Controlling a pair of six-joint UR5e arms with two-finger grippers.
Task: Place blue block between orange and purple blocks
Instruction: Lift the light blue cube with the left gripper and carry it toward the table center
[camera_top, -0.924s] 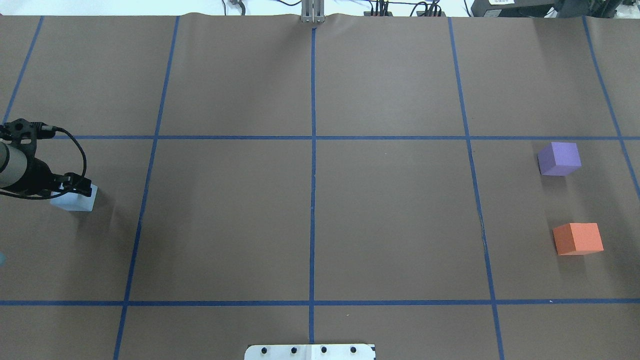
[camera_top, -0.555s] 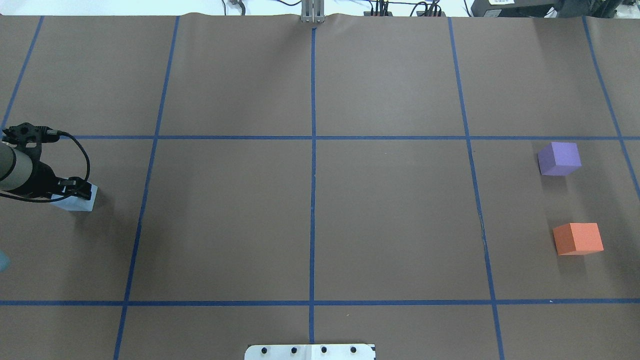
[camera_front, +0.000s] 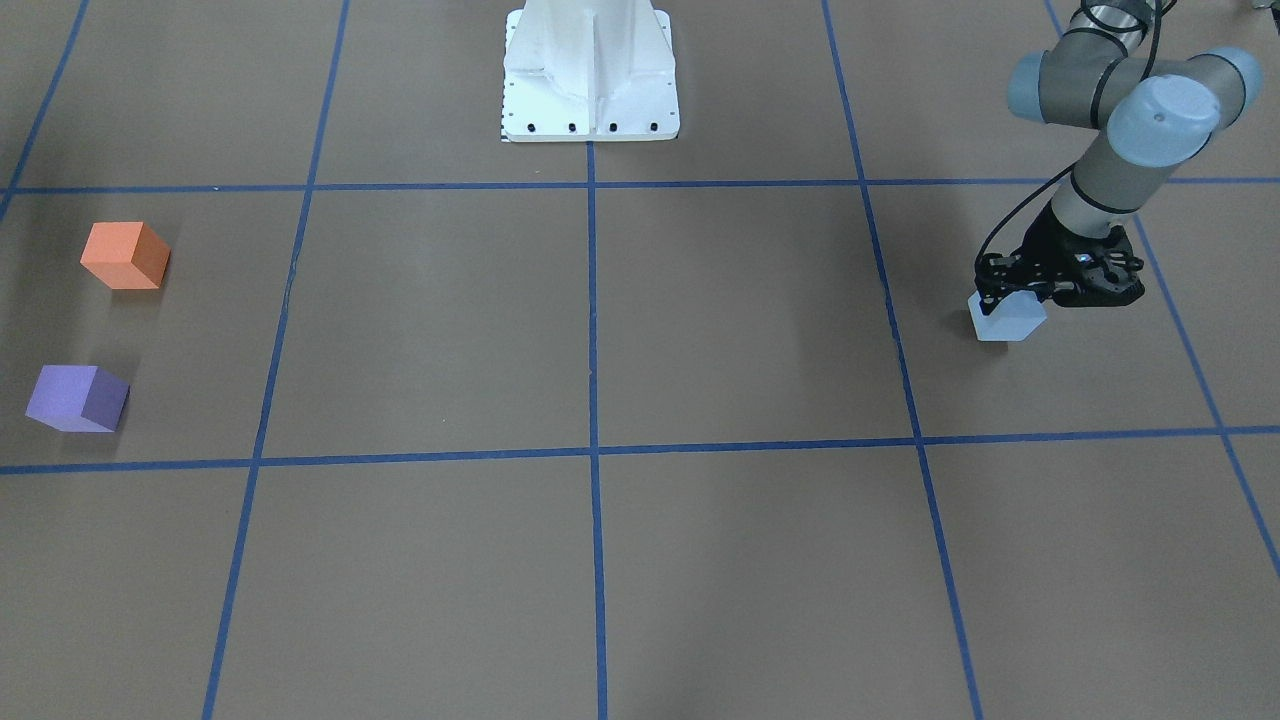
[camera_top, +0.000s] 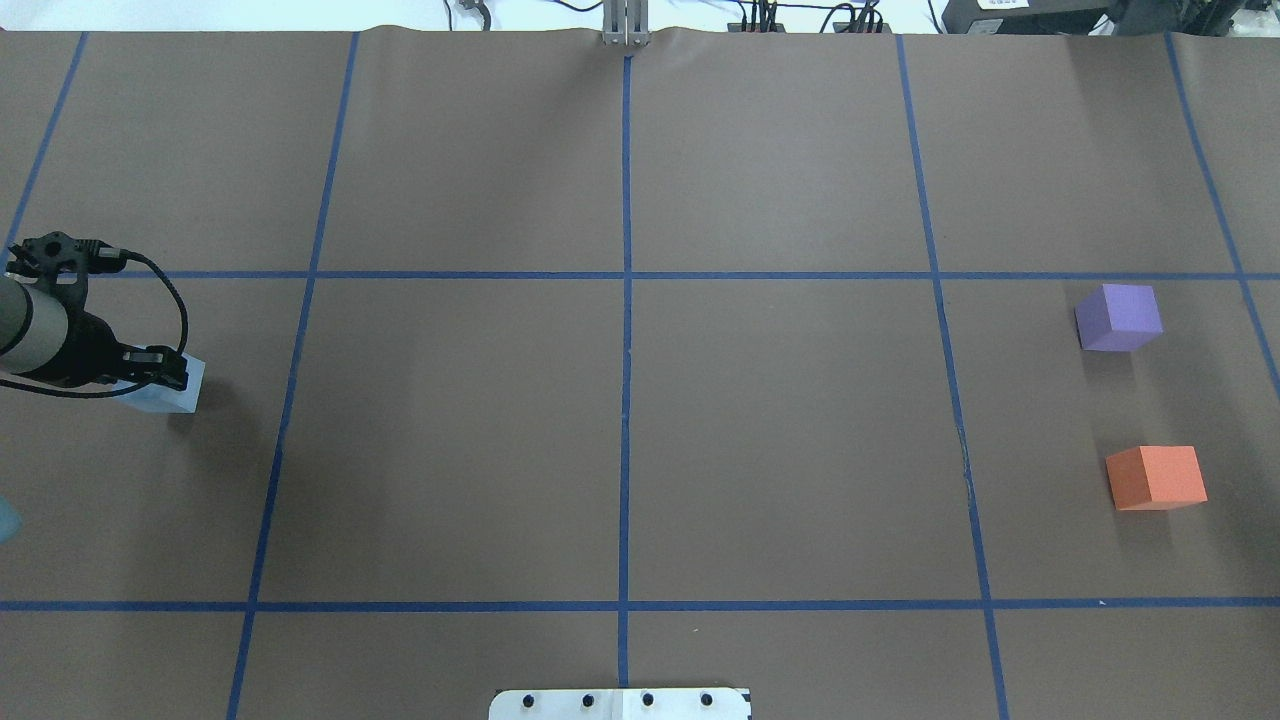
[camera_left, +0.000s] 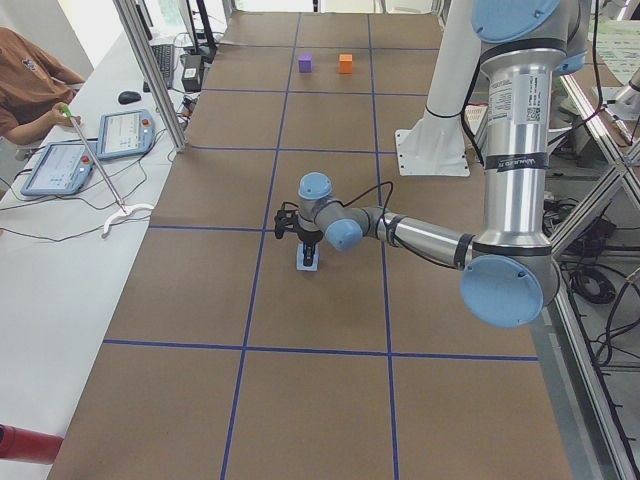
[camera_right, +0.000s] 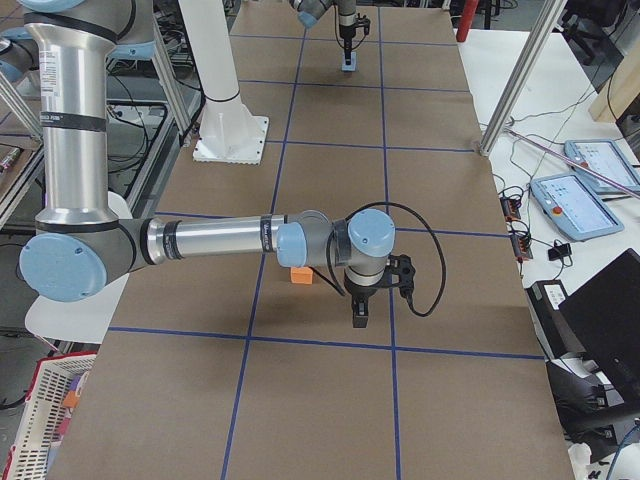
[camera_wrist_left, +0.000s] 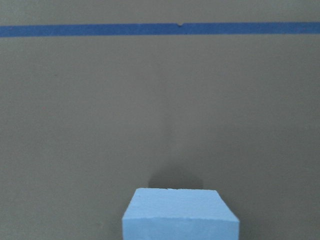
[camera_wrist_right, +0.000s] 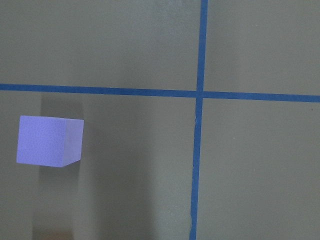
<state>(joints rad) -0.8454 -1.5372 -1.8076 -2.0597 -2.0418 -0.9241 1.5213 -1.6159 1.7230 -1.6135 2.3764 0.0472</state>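
Observation:
The blue block (camera_top: 170, 396) is at the far left of the table, also seen in the front view (camera_front: 1007, 320) and at the bottom of the left wrist view (camera_wrist_left: 179, 215). My left gripper (camera_top: 160, 378) is shut on it from above and holds it on the brown surface, with its shadow beside it. The purple block (camera_top: 1119, 316) and the orange block (camera_top: 1156, 477) sit at the far right, with a gap between them. My right gripper (camera_right: 358, 312) hangs near the orange block (camera_right: 299, 276); I cannot tell whether it is open or shut. The right wrist view shows the purple block (camera_wrist_right: 47, 141).
Blue tape lines (camera_top: 626, 400) divide the brown table cover into squares. The white robot base plate (camera_front: 590, 75) stands at the near middle edge. An operator (camera_left: 25, 85) with tablets sits beside the table's far side.
My left gripper has shifted slightly right and away from the robot, and the blue block has moved with it, off its earlier spot. The purple and orange blocks have not moved.

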